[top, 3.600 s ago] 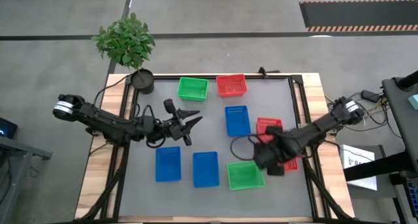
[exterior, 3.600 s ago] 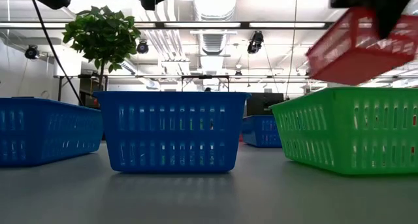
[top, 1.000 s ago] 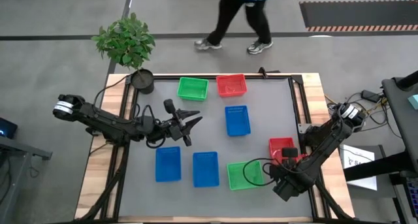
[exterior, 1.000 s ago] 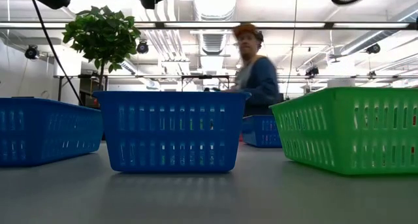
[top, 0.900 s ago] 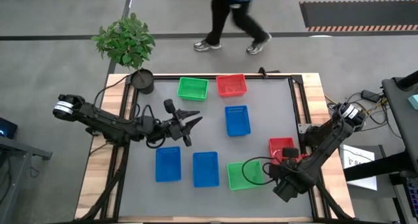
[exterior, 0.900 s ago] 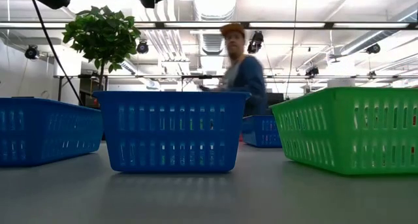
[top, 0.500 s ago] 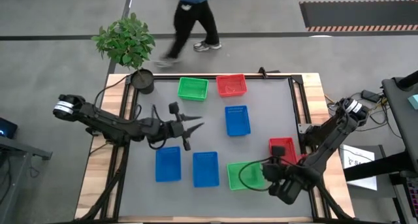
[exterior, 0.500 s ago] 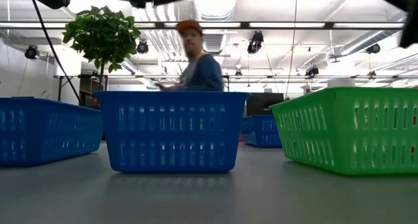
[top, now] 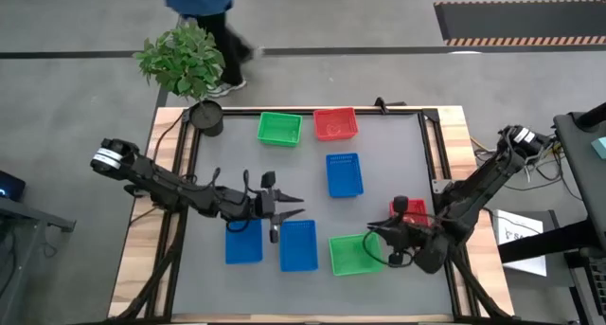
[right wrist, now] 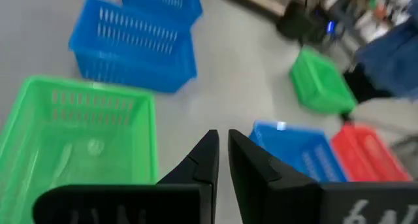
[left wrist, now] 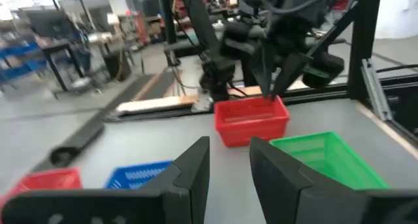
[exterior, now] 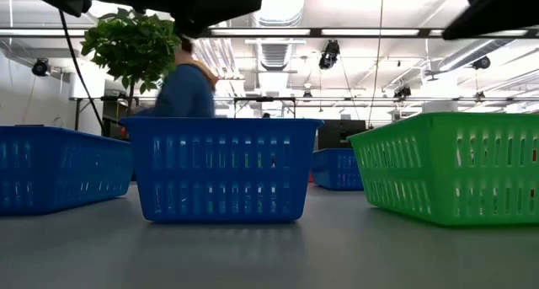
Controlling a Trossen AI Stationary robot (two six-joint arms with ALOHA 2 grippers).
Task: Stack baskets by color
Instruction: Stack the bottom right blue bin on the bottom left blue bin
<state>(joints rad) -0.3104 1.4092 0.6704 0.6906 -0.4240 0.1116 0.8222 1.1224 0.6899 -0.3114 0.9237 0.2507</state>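
Note:
Several baskets rest on their bases on the grey table. Two blue baskets (top: 243, 240) (top: 298, 245) and a green basket (top: 353, 255) stand near the front edge. A third blue one (top: 345, 174) is in the middle, and a red basket (top: 413, 209) is at the right, partly under the right arm. A green basket (top: 279, 128) and a red basket (top: 335, 123) stand at the back. My left gripper (top: 289, 215) hovers open above the two front blue baskets, pointing right. My right gripper (right wrist: 223, 151) is shut and empty over the front green basket's right end (right wrist: 78, 136).
A potted plant (top: 204, 115) stands at the table's far left corner. A person (top: 204, 8) walks on the floor beyond the far edge. A metal frame (top: 428, 145) runs along the table's right side. Bare grey surface lies between the back row and the front row.
My left gripper has gone toward the table's right and near edges, sinking and rolling about its own axis. My right gripper has moved slightly toward the near edge and turned left over the front green basket. The person has walked leftward behind the table.

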